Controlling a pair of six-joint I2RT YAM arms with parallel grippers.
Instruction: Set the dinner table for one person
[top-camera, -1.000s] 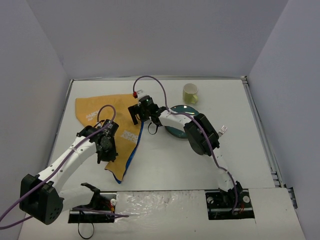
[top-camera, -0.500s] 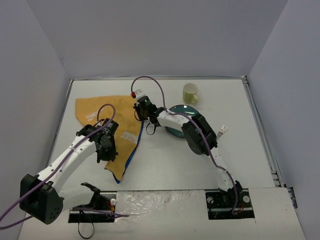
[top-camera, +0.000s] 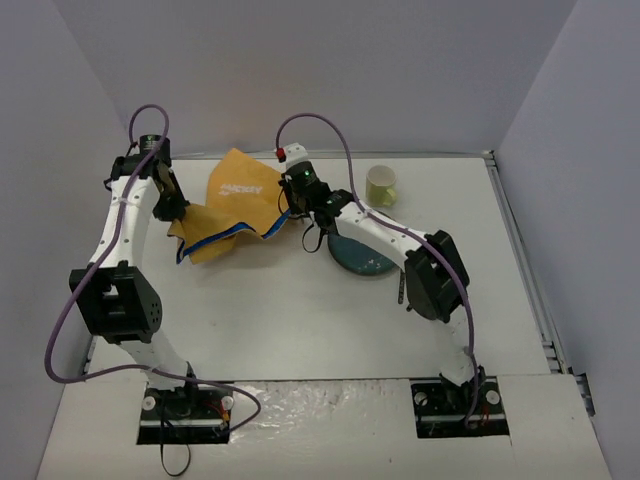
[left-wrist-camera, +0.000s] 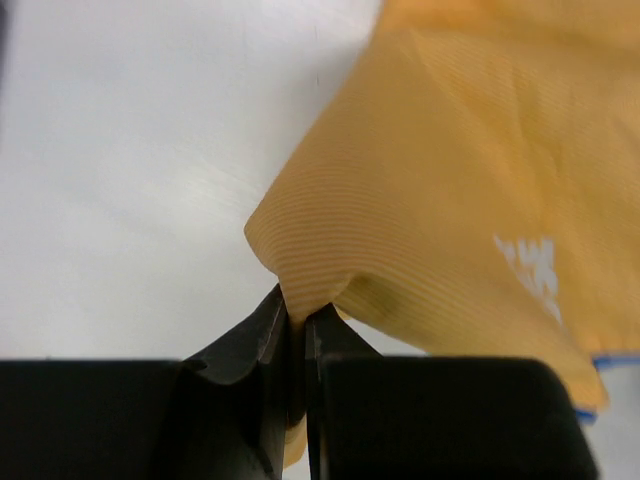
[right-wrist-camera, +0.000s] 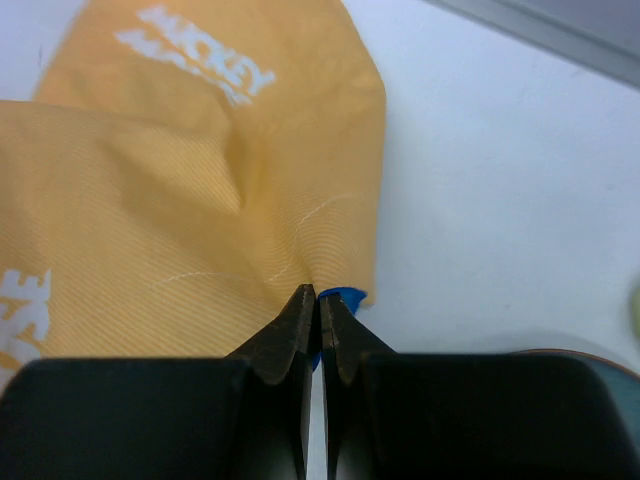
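White counter below; left fingers and right fingers each pinched closed on the orange placemat, apparently slung between them.

The orange-yellow placemat sags, bunched, between the two arms at the far left of the white dinner table. The left gripper meets its left edge and the right gripper its right edge, with blue trim showing along the near fold. Just to the right a teal plate lies flat, partly under the right arm. A pale yellow-green cup stands beyond it.
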